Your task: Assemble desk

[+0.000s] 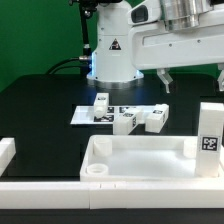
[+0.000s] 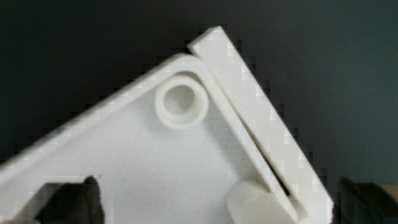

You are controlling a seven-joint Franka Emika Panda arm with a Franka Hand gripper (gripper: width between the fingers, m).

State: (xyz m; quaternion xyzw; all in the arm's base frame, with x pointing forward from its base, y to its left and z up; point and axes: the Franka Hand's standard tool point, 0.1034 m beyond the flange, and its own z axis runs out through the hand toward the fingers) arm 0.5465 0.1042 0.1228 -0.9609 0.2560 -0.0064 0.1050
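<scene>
The white rimmed desk tabletop (image 1: pixel 135 157) lies at the front with a round corner socket (image 1: pixel 97 170) at the exterior view's left. One tagged leg (image 1: pixel 210 135) stands upright at its right end. Three more legs (image 1: pixel 100 105) (image 1: pixel 125 121) (image 1: pixel 155 118) lie on the black table behind it. My gripper (image 1: pixel 165 82) hangs above the table at the right, apart from every part. In the wrist view the gripper (image 2: pixel 217 200) is open and empty over a tabletop corner (image 2: pixel 125 140) with its socket (image 2: pixel 178 102); one dark fingertip (image 2: pixel 71 200) shows at each side.
The marker board (image 1: pixel 88 115) lies under and beside the loose legs. Low white border walls run along the front (image 1: pixel 100 190) and the exterior view's left (image 1: pixel 6 150). The robot base (image 1: pixel 110 55) stands at the back.
</scene>
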